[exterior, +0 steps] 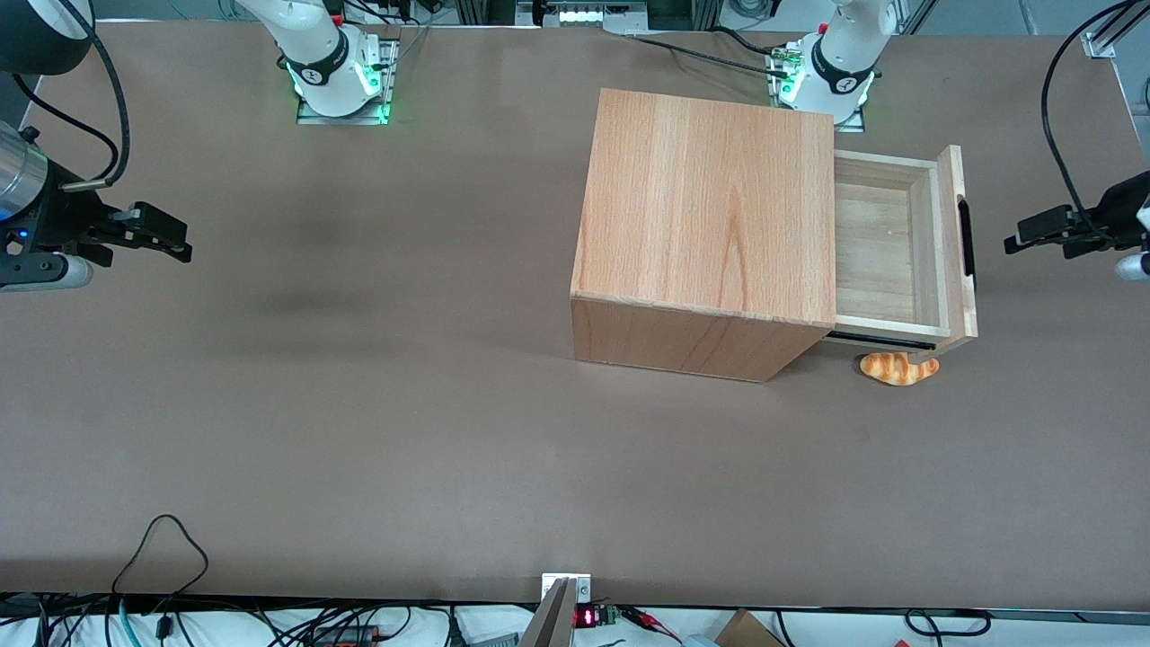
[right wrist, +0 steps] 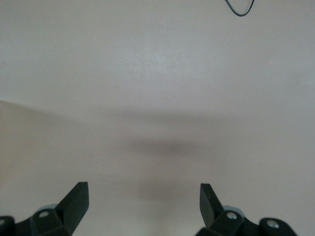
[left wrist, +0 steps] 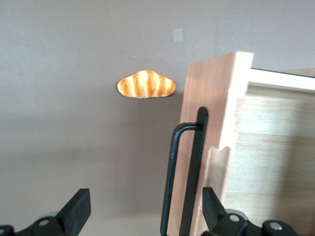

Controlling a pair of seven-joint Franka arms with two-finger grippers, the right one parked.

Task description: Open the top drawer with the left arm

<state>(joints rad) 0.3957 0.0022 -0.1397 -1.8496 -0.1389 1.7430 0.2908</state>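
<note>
Here the wooden cabinet serves as the landmark: it stands on the brown table, toward the working arm's end. The top drawer is pulled out of the cabinet's front, its shallow pale-wood tray exposed and bare inside, its thicker front panel standing well clear of the cabinet body. The slim black bar handle runs along the outer face of that panel.

The left arm reaches in from the working arm's end of the table, level with the drawer. Its gripper sits in front of the drawer, near the handle but apart from it, with a visible strip of table between the fingertips and the panel. In the left wrist view the gripper has its two black fingers spread wide, holding nothing; the handle and the edge of the front panel show between them, yet neither finger touches the bar.

A small toy croissant, orange with pale stripes, lies on the table just beside the cabinet's corner that is nearer to the front camera, partly under the overhanging drawer front. The wrist camera shows the same croissant lying on bare table, apart from the panel.

A loose black cable loops on the table much nearer to the front camera than the cabinet, toward the parked arm's end.
</note>
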